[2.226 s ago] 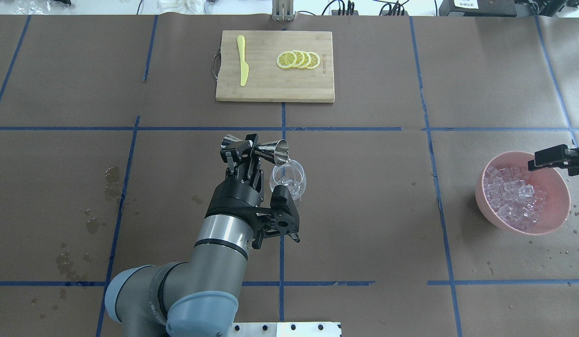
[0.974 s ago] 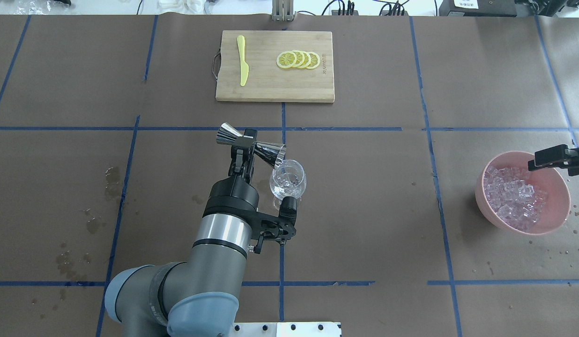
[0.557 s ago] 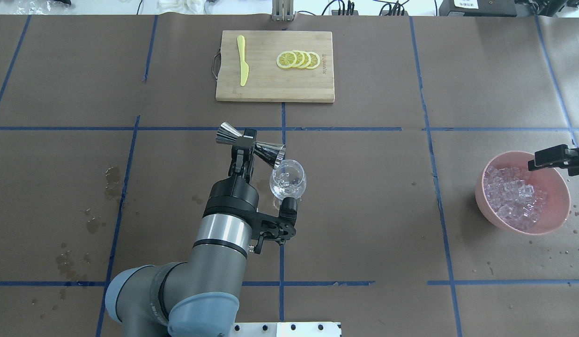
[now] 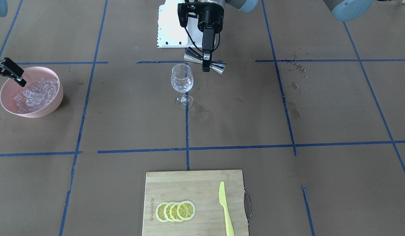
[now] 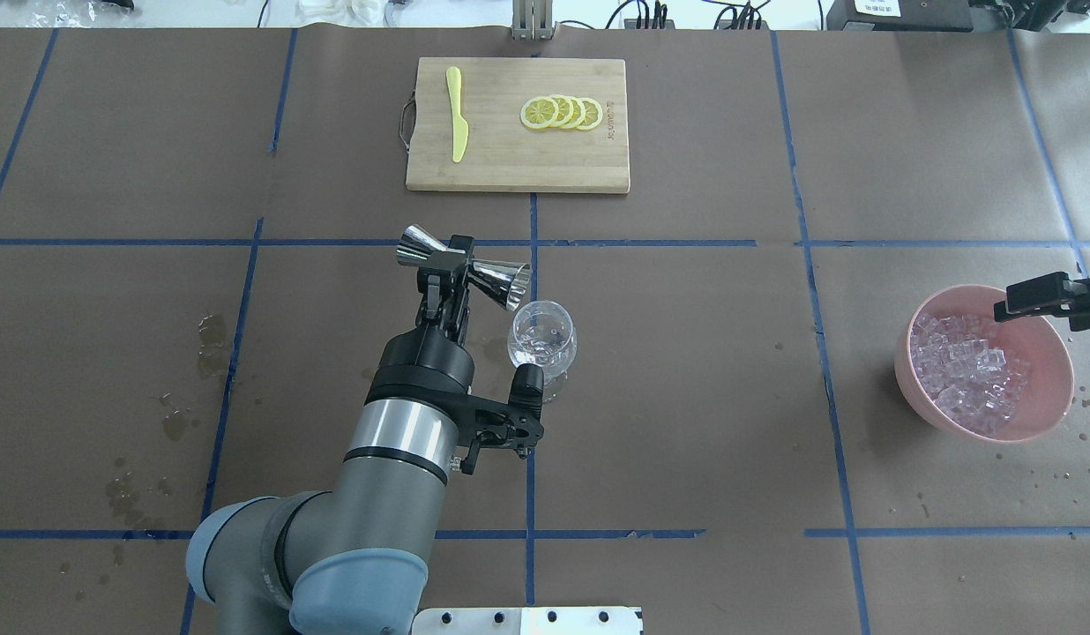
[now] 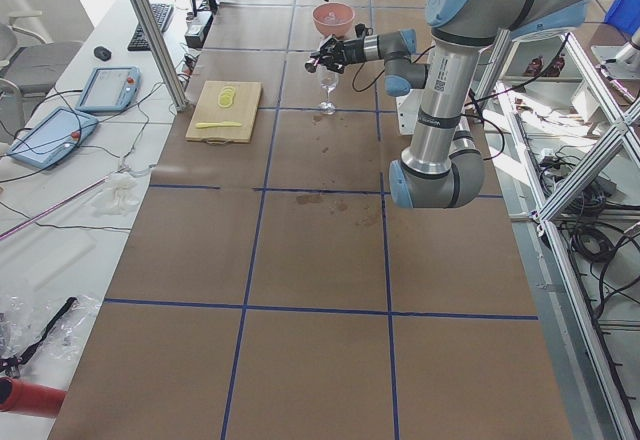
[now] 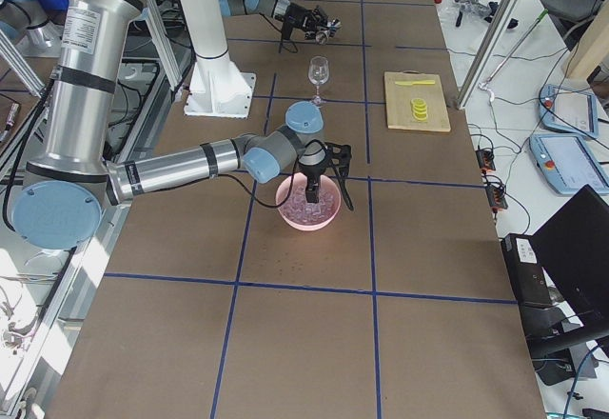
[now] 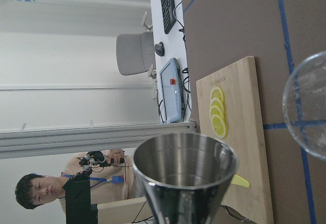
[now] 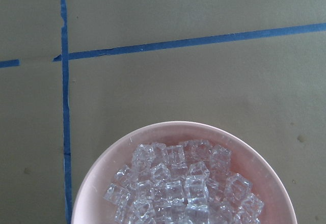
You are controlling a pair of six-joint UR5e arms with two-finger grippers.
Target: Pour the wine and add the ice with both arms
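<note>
The ice (image 5: 968,366) is seen as a heap of small clear glassy cubes in a pink bowl (image 5: 986,432) at the overhead view's right edge, well apart from the clear wine glass (image 5: 542,339) standing at the centre. A steel jigger (image 5: 499,282) is gripped at its waist by the closed left gripper (image 5: 461,265) and held on its side, its mouth just beside the glass's rim. The right gripper (image 7: 330,200) is held over the bowl with fingers spread and nothing between them, though it is largely cut off by the overhead frame's edge, and whatever the glass contains cannot be made out.
</note>
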